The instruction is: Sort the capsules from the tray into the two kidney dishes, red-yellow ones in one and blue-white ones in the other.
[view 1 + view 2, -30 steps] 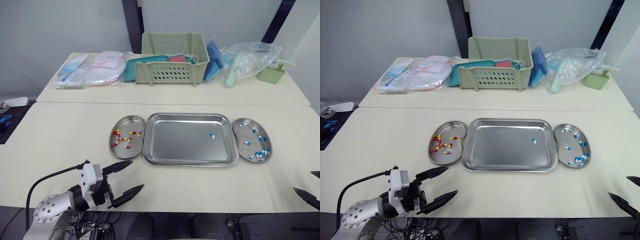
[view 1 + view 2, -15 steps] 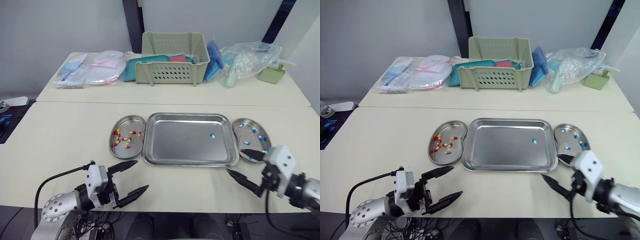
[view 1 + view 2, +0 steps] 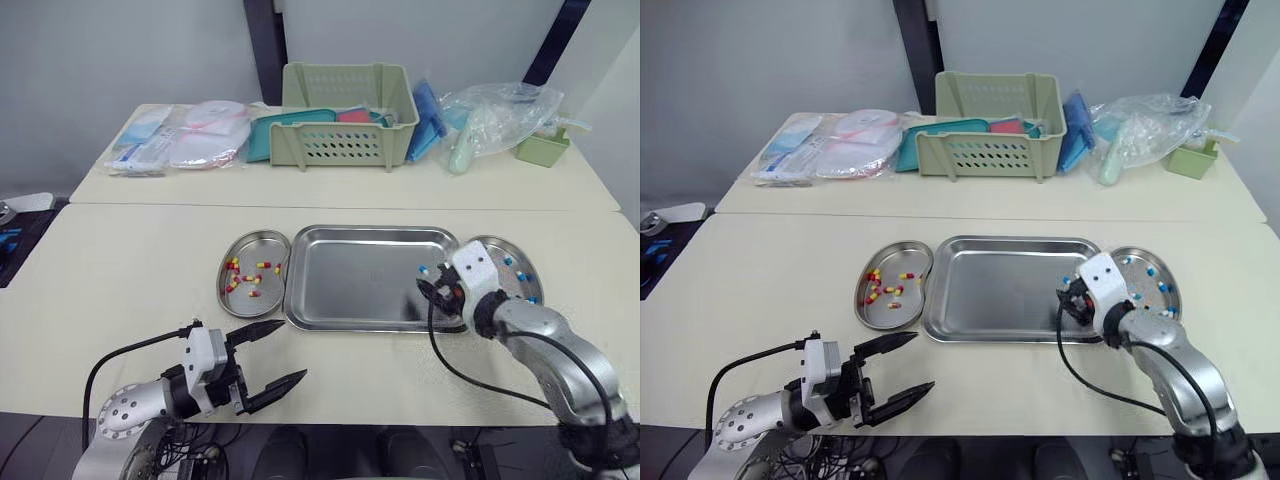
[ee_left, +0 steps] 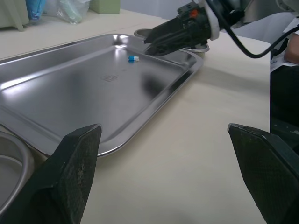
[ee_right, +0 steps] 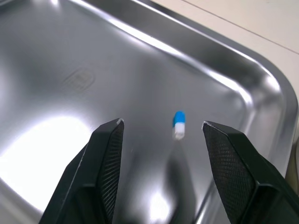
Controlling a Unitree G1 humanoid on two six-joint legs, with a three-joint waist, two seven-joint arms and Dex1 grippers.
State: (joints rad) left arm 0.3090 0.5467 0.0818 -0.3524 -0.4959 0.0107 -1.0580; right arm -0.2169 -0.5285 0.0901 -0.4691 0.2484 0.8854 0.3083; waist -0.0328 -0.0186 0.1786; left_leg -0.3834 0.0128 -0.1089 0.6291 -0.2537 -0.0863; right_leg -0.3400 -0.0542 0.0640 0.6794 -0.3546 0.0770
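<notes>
While my R gripper [image 5: 162, 123] hangs half open, low over the tray [image 3: 340, 300], the lone blue-white capsule [image 5: 178, 125] lies on the tray floor just ahead of the gap btwn its fingers, untouched. R dish [image 3: 512, 246] holds blue-white caps, L dish [image 3: 245, 306] red-yellow. L gripper [image 3: 290, 350] spread wide, over the table [image 3: 120, 270].

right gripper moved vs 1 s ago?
Yes. The right gripper swung from the near right edge of the table forward and leftward; it is now half open over the right end of the tray, beside the blue-white capsule.
</notes>
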